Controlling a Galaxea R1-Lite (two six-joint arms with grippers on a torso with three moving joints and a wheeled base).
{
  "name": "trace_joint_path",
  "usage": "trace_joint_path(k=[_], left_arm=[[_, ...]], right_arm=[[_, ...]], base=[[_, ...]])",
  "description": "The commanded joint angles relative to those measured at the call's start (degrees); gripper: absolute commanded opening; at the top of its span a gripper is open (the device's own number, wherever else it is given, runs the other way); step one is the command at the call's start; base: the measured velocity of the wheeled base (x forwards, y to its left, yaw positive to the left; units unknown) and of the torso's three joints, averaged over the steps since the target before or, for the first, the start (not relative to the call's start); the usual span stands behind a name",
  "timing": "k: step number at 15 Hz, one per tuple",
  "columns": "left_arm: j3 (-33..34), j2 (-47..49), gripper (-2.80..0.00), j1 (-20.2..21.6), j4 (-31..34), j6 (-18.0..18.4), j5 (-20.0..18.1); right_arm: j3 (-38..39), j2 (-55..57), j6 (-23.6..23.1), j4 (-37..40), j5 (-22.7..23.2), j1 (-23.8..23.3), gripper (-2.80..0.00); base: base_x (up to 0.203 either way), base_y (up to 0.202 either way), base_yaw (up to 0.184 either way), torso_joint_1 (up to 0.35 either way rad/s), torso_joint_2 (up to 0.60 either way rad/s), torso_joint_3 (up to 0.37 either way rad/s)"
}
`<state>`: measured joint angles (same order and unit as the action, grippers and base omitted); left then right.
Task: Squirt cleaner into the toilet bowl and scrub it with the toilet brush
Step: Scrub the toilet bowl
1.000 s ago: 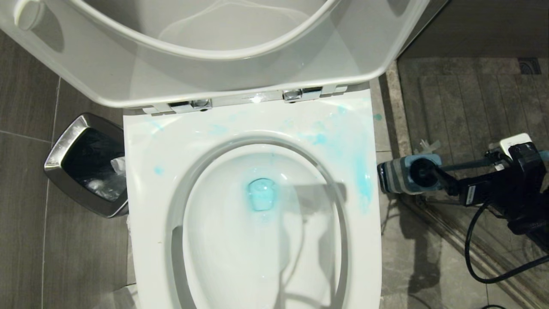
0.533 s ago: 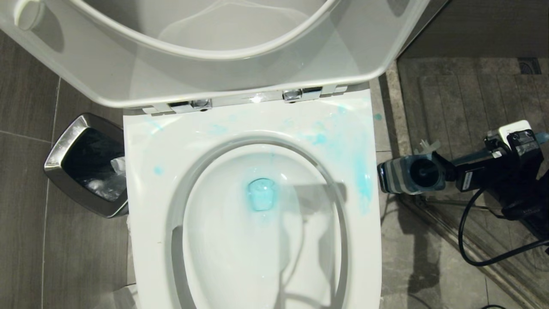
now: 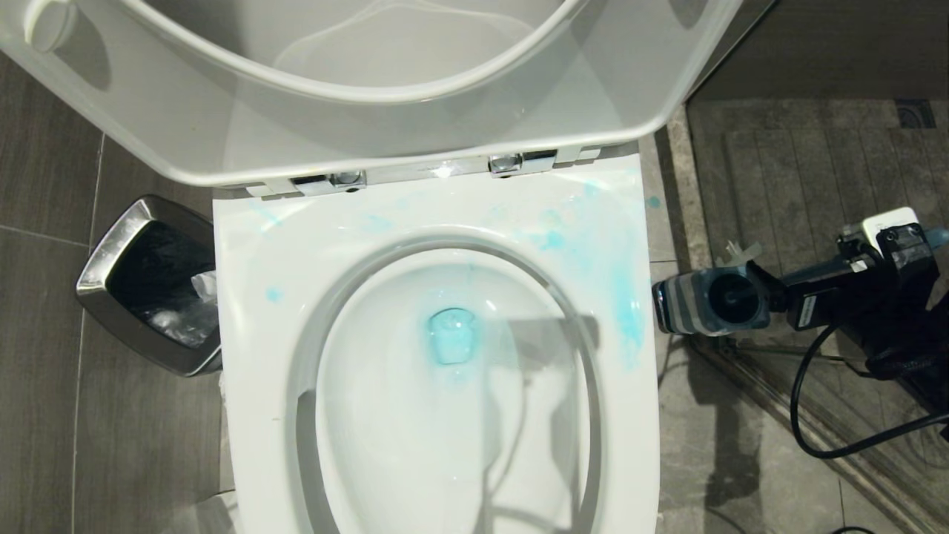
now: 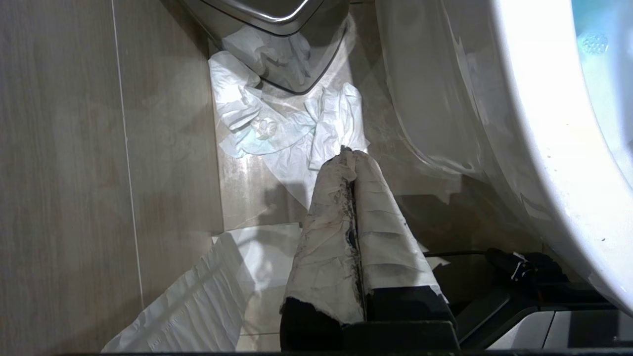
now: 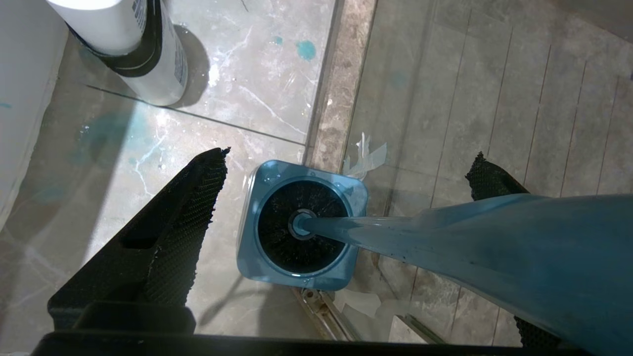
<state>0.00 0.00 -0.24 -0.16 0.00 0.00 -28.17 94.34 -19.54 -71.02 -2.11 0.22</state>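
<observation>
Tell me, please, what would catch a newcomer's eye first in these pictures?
The blue cleaner pooled at the bottom of the white toilet bowl stands out, with blue smears on the rim's right side. To its right on the floor, the toilet brush stands in its square holder, its handle between the open fingers of the right pincer.

Dark grey-brown floor tiles (image 3: 44, 297) with pale grout lines fill the left of the head view. A silver-rimmed waste bin (image 3: 111, 252) stands at left centre. On the right, a stone threshold (image 3: 686, 185) borders grooved shower flooring (image 3: 801, 170).
</observation>
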Motion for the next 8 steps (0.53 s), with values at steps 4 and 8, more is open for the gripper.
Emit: trace_joint_path(k=[4,8], left_arm=[[0.0,0.0,-2.80,0.0,0.0,0.0,0.0],[0.0,0.0,-2.80,0.0,0.0,0.0,0.0]], right_arm=[[-0.2,0.3,0.1,-2.6,0.1,0.0,-2.80],[-0.9,0.3,0.1,-3.2,0.2,0.0,-2.80]], base=[[0.000,0.000,0.000,0.000,0.00,0.000],[0.000,0.000,0.000,0.000,0.00,0.000]])
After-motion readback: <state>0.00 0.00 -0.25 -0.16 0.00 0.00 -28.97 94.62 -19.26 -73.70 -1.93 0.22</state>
